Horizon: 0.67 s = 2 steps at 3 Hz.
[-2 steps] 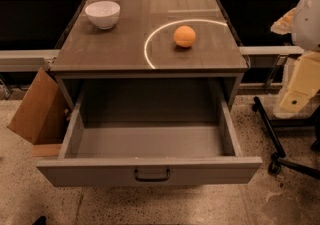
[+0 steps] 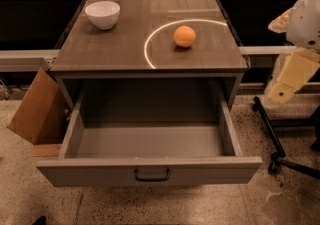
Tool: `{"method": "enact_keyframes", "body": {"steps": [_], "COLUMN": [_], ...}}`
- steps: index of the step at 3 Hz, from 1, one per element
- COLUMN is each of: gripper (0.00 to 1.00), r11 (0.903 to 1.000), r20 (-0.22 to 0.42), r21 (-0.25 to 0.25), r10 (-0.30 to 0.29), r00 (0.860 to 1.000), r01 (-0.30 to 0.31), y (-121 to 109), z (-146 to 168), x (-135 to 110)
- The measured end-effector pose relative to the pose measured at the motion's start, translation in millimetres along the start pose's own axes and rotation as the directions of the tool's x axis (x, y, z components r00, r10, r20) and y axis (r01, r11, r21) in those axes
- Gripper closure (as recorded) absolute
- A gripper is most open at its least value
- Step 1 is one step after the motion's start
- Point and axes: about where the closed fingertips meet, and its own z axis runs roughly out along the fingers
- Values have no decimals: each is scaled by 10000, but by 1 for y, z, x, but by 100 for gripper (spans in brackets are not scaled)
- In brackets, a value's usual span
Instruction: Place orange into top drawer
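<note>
The orange (image 2: 184, 36) sits on the brown cabinet top (image 2: 115, 51), right of centre, inside a bright arc of light. The top drawer (image 2: 150, 169) below is pulled wide open and its grey inside is bare; its dark bar handle (image 2: 151, 174) is at the centre of the front panel. My gripper (image 2: 284, 89) hangs at the right edge of the view, beside the cabinet and well right of the orange, well above the height of the cabinet top. It holds nothing that I can see.
A white bowl (image 2: 103, 14) stands at the back left of the cabinet top. A brown cardboard box (image 2: 36, 111) leans on the floor left of the drawer. A black wheeled chair base (image 2: 280, 144) is on the floor at the right.
The arm at the right edge has shifted slightly. The orange, bowl and drawer have not moved.
</note>
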Motion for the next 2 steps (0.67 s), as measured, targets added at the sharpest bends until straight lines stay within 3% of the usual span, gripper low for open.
{"method": "enact_keyframes", "body": {"steps": [1, 2], "gripper": [0, 0], "r11": [9949, 9893], "r20": [1809, 2924], "r21": [218, 255], "r10": [926, 1302], "r00": [9791, 9474], "r01": [-981, -1438], "y": [-48, -83], "z": [34, 55], "x": [-14, -30]}}
